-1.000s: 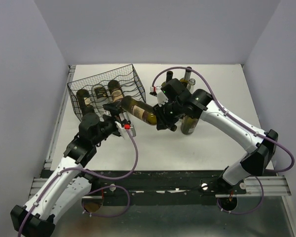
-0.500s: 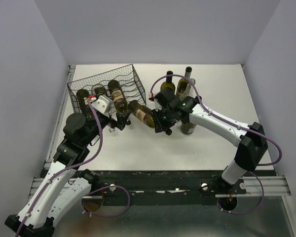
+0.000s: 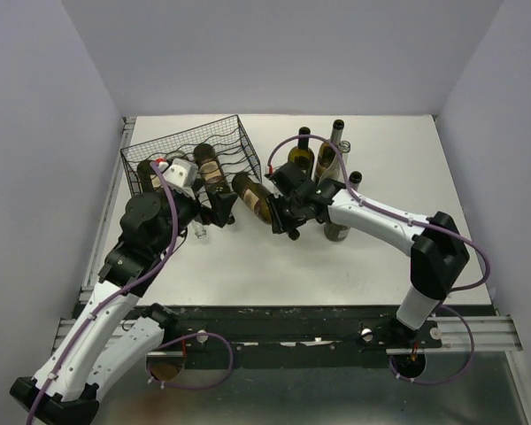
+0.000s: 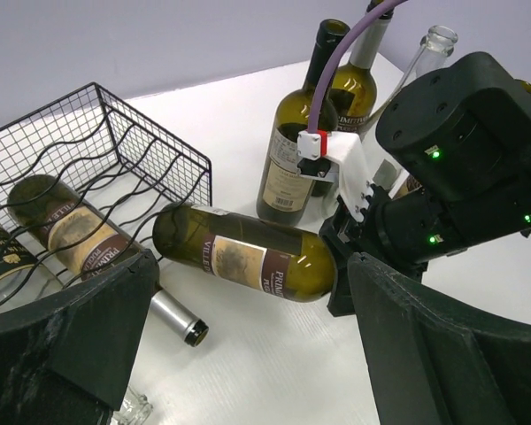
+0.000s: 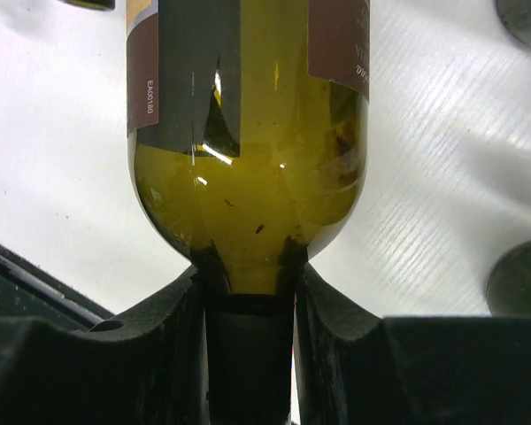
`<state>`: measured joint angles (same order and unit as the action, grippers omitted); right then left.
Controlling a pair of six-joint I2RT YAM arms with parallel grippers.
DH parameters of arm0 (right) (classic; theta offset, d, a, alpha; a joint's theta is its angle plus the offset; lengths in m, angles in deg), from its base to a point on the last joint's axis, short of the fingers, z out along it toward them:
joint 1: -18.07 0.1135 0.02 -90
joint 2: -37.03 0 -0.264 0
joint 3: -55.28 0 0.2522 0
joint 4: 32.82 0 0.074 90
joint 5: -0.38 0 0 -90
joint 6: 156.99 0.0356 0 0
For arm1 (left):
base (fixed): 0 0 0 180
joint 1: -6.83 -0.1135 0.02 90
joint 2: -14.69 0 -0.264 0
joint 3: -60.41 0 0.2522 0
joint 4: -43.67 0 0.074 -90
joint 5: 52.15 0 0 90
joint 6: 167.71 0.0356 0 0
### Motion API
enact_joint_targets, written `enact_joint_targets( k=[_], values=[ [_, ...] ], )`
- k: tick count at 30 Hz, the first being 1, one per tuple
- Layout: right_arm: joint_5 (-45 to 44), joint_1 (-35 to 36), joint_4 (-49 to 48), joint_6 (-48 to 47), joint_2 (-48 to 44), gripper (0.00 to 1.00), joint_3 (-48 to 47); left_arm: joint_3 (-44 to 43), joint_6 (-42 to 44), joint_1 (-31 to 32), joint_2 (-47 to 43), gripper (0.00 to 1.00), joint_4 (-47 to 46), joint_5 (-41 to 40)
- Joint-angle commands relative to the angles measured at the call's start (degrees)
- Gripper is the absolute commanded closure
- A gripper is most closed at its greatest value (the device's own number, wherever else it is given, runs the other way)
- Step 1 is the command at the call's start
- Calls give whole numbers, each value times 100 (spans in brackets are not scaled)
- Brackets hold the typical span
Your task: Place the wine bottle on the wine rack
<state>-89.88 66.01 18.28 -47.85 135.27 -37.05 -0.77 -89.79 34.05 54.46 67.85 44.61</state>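
A white table (image 3: 248, 266) fills the middle of the overhead view. Three plain, pale lavender-grey walls box it in: a back wall (image 3: 283, 53) across the top of the frame, and a left wall (image 3: 35, 159) and a right wall (image 3: 504, 115) slanting down the sides. A silver metal rail (image 3: 104, 230) runs along the table's left edge. A black strip (image 3: 292, 314) crosses the lower frame above a grey metal surface (image 3: 336, 390). Light is soft and even, with faint shadows on the tabletop.

White arms (image 3: 113, 312) with black joints and purple cables (image 4: 316, 97).
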Motion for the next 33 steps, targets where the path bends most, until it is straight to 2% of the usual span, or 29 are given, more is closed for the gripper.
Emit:
enact_joint_targets(
  k=[1,8,19,33],
  values=[
    [-423,31,-1132,222,29,99,60,-83,-14,-24,-110,1,22,-219],
    [-379,40,-2213,494,213,99,395,-154,205,-15,-101,1,198,-351],
    [-1090,101,-3505,741,1092,99,140,-233,390,-24,-215,1,593,-579],
    [-1864,101,-4209,240,2190,99,-677,-285,487,-24,-268,1,822,-782]
  ],
)
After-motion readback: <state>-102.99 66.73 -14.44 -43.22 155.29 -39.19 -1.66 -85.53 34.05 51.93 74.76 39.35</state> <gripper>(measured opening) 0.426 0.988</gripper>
